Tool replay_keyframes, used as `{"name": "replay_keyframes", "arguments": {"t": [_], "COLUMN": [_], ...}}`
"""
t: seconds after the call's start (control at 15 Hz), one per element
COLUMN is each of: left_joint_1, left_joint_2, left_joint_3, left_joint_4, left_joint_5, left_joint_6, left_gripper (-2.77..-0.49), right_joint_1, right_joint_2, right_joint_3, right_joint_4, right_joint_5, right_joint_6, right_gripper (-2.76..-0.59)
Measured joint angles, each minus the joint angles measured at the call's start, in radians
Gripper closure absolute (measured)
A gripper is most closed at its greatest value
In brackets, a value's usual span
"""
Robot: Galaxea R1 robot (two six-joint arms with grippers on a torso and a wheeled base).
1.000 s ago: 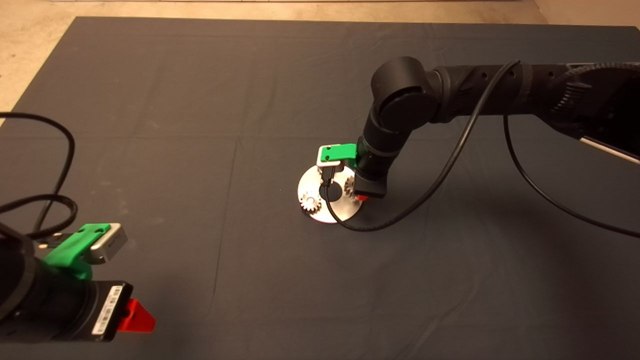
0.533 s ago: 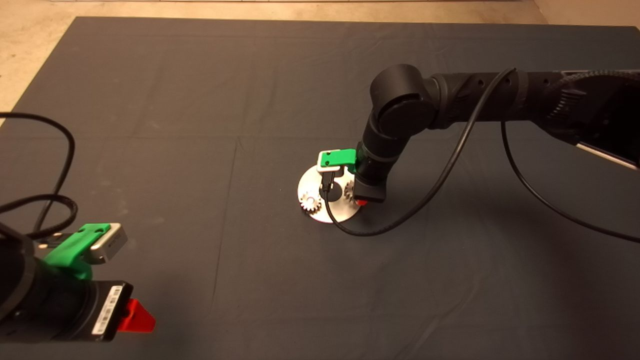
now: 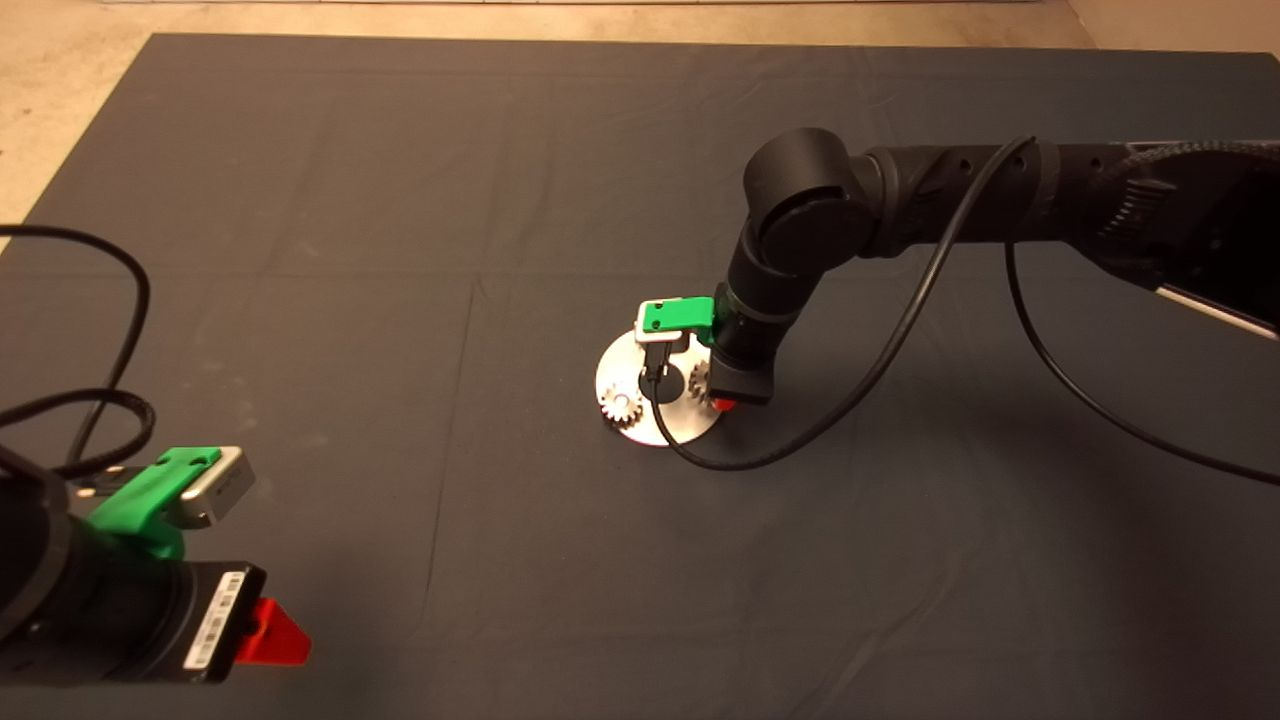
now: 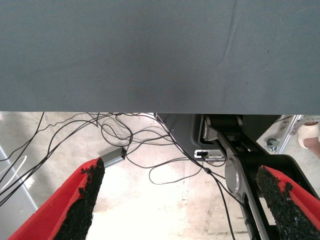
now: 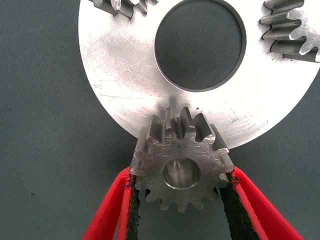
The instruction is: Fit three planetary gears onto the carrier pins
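The shiny round disc [image 3: 640, 425] lies mid-mat; it also shows in the right wrist view [image 5: 125, 75]. My right gripper [image 3: 722, 402] stands over the disc's right edge. In the right wrist view, my right gripper [image 5: 181, 174] is shut on a planetary gear [image 5: 181, 150], both pads against its teeth. Only the inner wall shows inside the gear's bore. Two more gears [image 5: 287, 30] [image 5: 120, 5] sit on the disc. In the head view, one gear [image 3: 620, 405] sits at the disc's front left and another [image 3: 698, 378] at its back, hidden under the wrist camera. My left gripper [image 3: 270, 635] is parked open at the lower left.
The right arm's black cable [image 3: 760, 455] loops over the mat just in front of the disc. The left wrist view looks past the mat's edge [image 4: 160, 107] at loose cables [image 4: 150, 150] on the floor, the robot's base and a person's shoe [image 4: 310, 134].
The right wrist has sunk slightly toward the disc with the gear in its grip. The left arm has not moved.
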Motion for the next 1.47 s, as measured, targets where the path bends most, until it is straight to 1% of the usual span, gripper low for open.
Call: {"name": "replay_keyframes", "arguments": {"t": [0.13,0.73,1.0,1.47], "left_joint_1": [0.0,0.0,0.0,0.0], "left_joint_2": [0.0,0.001,0.001,0.001], "left_joint_3": [0.0,0.0,0.0,0.0], "left_joint_4": [0.0,0.0,0.0,0.0], "left_joint_5": [0.0,0.0,0.0,0.0], "left_joint_6": [0.0,0.0,0.0,0.0], "left_gripper": [-2.18,-2.18,-2.18,-2.18], "right_joint_1": [0.0,0.0,0.0,0.0], "right_joint_2": [-0.002,-0.003,-0.017,-0.024], "right_joint_3": [0.0,0.0,0.007,0.011], "right_joint_4": [0.0,0.0,0.0,0.0], "right_joint_5": [0.002,0.002,0.005,0.003], "right_joint_6": [0.0,0.0,0.0,0.0], "right_gripper": [-1.0,-1.01,-1.0,-1.0]}}
